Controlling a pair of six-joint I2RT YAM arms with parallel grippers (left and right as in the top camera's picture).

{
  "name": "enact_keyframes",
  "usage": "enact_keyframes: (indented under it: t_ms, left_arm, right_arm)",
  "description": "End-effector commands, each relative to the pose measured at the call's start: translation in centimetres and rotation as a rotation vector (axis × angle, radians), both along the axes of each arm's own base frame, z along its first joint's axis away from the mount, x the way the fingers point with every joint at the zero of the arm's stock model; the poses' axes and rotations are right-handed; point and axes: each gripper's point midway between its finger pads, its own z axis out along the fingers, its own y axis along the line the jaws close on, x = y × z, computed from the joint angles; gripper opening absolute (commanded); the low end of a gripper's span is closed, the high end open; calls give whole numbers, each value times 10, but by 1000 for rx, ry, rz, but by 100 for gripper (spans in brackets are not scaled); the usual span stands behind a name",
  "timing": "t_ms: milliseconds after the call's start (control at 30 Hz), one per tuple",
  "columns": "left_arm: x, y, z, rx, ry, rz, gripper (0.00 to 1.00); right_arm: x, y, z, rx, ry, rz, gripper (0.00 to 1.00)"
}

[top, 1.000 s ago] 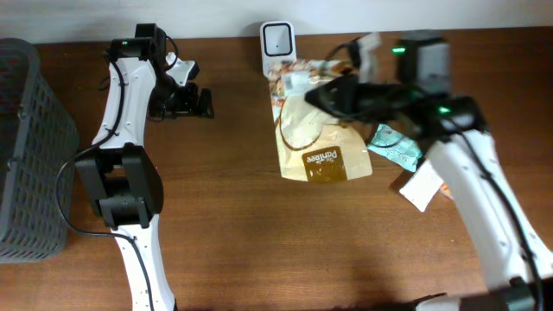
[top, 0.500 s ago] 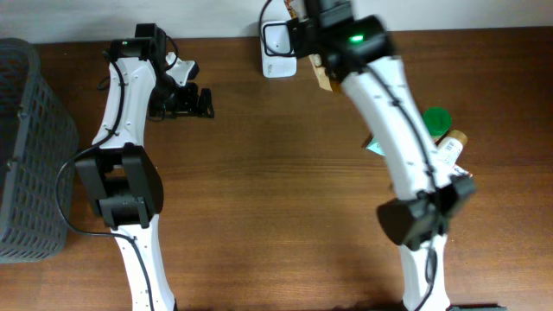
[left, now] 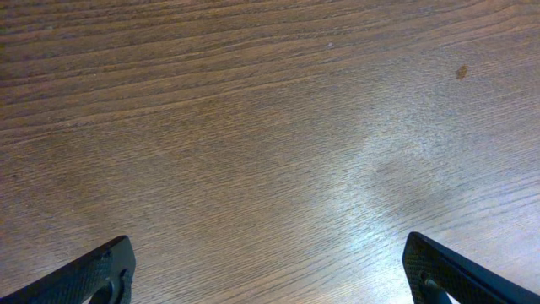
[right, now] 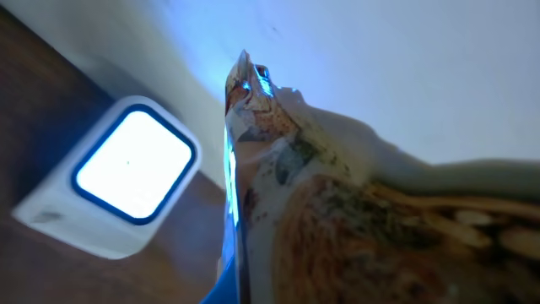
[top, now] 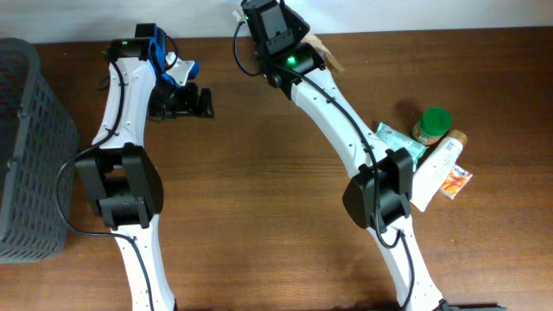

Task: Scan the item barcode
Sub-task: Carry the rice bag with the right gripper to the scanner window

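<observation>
Entry: snack pouch (right: pixel 337 211), clenched in my right hand (top: pixel 289 43), held edge-on just beside the lit scanner (right: pixel 126 181), presumably presenting its barcode. My left hand (left: pixel 270 283): released, idle over the desk (left: pixel 253 127).

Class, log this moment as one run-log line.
phase: scan | right end effector: shut on tan printed snack pouch, beside lit white square scanner | left end effector: open, empty, over wooden table
</observation>
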Motion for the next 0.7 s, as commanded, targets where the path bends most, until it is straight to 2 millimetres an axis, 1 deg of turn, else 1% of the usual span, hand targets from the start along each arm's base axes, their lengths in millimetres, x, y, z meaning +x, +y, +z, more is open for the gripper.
enact_keyframes:
  t_ms: [0,67,100,233,367,467,667]
  left_arm:
    - [1,1,7,7,-17,-5,99]
    - [1,1,7,7,-17,-5,99]
    - [1,1,7,7,-17,-5,99]
    - [1,1,7,7,-17,-5,99]
    - [1,1,7,7,-17,-5,99]
    - [1,1,7,7,-17,-5,99]
    - [1,1,7,7,-17,-5,99]
  right_arm:
    - [14,-2,-3,-178,-29,37,4]
    - [22,-2,-14,-194,-36,40,4]
    - [29,-4,-24,-195,-46,32,4]
    - [39,-13,-48,-254,-22,35,4]
    - [39,-18,-48,-264,-26,10,4]
    - [39,-24,-42,-307,-38,-23,4]
    - [36,-16,-43,-308,-36,-9,4]
